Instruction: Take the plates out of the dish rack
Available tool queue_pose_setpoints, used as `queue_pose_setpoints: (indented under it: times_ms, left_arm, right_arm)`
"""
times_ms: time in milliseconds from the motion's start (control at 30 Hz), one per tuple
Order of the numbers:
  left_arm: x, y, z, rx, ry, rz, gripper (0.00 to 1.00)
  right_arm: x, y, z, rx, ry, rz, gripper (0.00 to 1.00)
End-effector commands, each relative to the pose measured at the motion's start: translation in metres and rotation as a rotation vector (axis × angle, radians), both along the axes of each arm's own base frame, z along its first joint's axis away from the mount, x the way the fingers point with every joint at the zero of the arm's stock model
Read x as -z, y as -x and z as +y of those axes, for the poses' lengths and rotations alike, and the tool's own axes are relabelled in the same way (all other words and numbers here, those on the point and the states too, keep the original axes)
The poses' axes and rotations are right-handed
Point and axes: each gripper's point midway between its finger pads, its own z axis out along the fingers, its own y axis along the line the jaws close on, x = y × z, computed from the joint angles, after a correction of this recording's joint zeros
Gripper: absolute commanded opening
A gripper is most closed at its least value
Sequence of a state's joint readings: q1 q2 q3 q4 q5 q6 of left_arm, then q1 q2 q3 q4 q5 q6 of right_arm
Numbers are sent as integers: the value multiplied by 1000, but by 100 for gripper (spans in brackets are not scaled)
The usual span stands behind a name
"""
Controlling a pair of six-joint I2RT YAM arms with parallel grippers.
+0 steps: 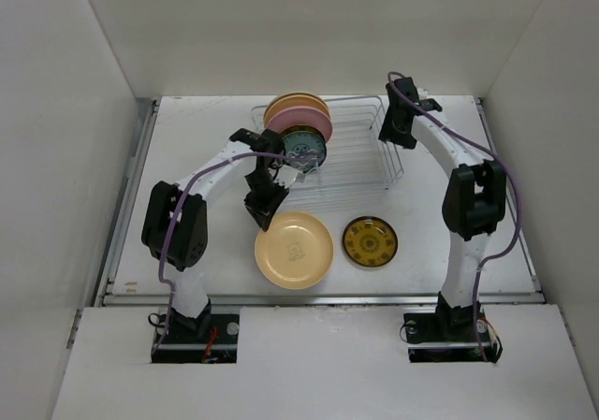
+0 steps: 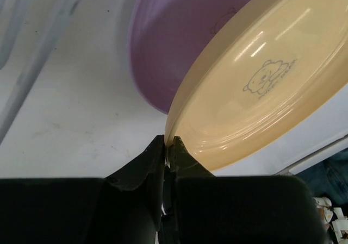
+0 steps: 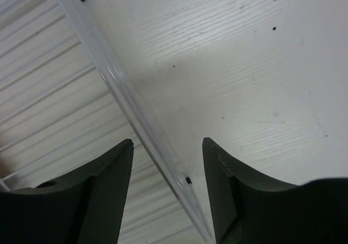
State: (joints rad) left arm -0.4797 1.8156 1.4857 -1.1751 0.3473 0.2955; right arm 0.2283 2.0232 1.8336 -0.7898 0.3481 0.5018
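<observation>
Currently angling left claw downward, pinching cream plate rim, reaching right claw forward, gaping open astride dish rack wire.

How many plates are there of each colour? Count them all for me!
orange plate: 1
pink plate: 1
teal plate: 1
cream plate: 1
lilac plate: 1
dark yellow-brown plate: 1
Total: 6 plates
</observation>
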Motion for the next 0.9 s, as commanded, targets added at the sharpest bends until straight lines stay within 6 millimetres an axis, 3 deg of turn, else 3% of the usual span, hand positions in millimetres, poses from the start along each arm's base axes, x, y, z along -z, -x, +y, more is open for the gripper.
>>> queue_pose_setpoints:
  times_ms: [0, 133, 167, 200, 233, 267, 400, 567, 667, 700, 767, 800, 833, 867]
  left_arm:
    - [-1, -1, -8, 7, -6, -59, 0]
    - [6, -5, -11, 6, -14, -64, 1]
    - [6, -6, -10, -2, -28, -69, 6]
    - [9, -7, -8, -2, -40, -66, 13]
    - [6, -10, -10, -2, -34, -78, 33]
    - [6, -7, -8, 8, -39, -67, 41]
    - [-3, -5, -6, 33, -47, -52, 47]
    - [-34, -9, -7, 40, -11, -82, 50]
    - [-70, -30, -14, 1, 80, -161, 50]
    - [-90, -46, -18, -11, 115, -234, 50]
    - [-112, -79, -22, 6, 130, -408, 48]
    - [-111, -83, -16, 15, 100, -428, 48]
    - [-118, -109, -9, 0, 63, -540, 46]
    - [-124, -122, -8, 8, 50, -604, 46]
  right_arm:
    - [-11, -24, 10, -51, -29, -74, 58]
    - [8, -24, 14, -66, -46, -61, 51]
    - [12, -22, 14, -66, -44, -51, 48]
    - [14, -23, 17, -75, -58, -56, 44]
    - [22, -23, 17, -74, -56, -44, 39]
    - [23, -22, 19, -81, -64, -42, 28]
    - [40, -16, 18, -52, -78, -10, 6]
    - [48, -4, 19, -42, -99, -5, 0]
    - [49, -1, 20, -49, -112, -16, 0]
    - [43, -3, 21, -51, -116, -36, 0]
    - [51, -3, 20, -99, -89, -20, 0]
    - [49, -6, 22, -124, -84, -24, 0]
    - [45, -9, 21, -168, -52, -26, 0]
    - [48, -11, 20, -192, -33, -19, 0]
